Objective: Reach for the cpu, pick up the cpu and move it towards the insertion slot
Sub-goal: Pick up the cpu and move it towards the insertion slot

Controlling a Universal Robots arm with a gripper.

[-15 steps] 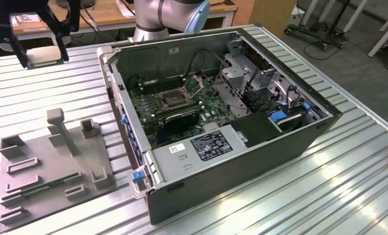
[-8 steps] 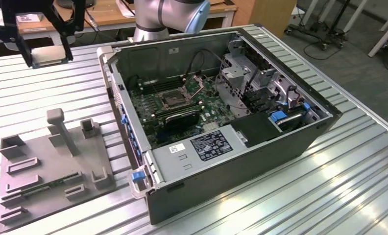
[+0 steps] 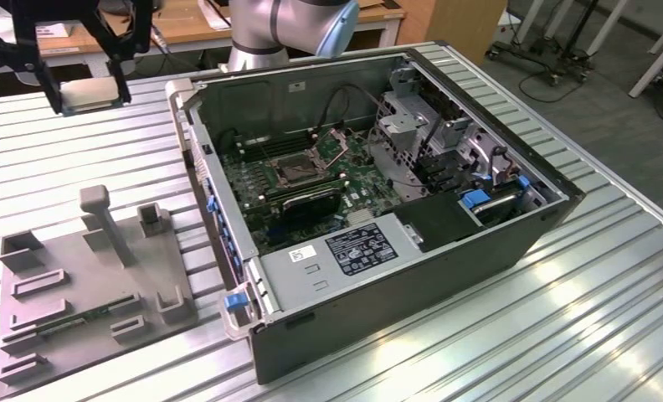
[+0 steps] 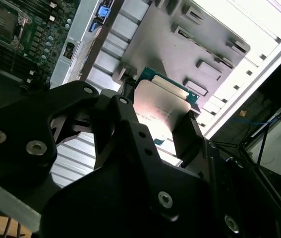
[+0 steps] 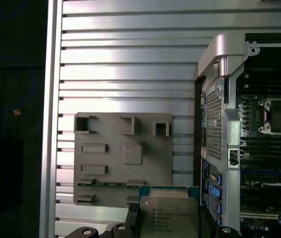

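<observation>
The cpu [image 3: 93, 94] is pinched by two opposite edges between my closed jaws, held in the air outside the computer case [image 3: 421, 280] and well apart from its near wall. As I judge it, this carry needs a firm squeeze on the edges alone. The chip should stay level and high enough to pass over the case wall, and its sides should be squared to the socket frame. A tilt or a slip would be the risk here.

In both wrist views the chip is a flat square with a pale silvery lid bearing faint print, on a green rim [image 5: 169, 190] that shows past the lid. My gripper [image 3: 88, 100] hangs over the slatted table [image 3: 108, 167]. The grey fixture [image 5: 123, 153] lies on the table beside the case. The insertion slot [image 3: 292, 171] sits dark and bare inside the case, on the green motherboard [image 3: 254, 205].
</observation>
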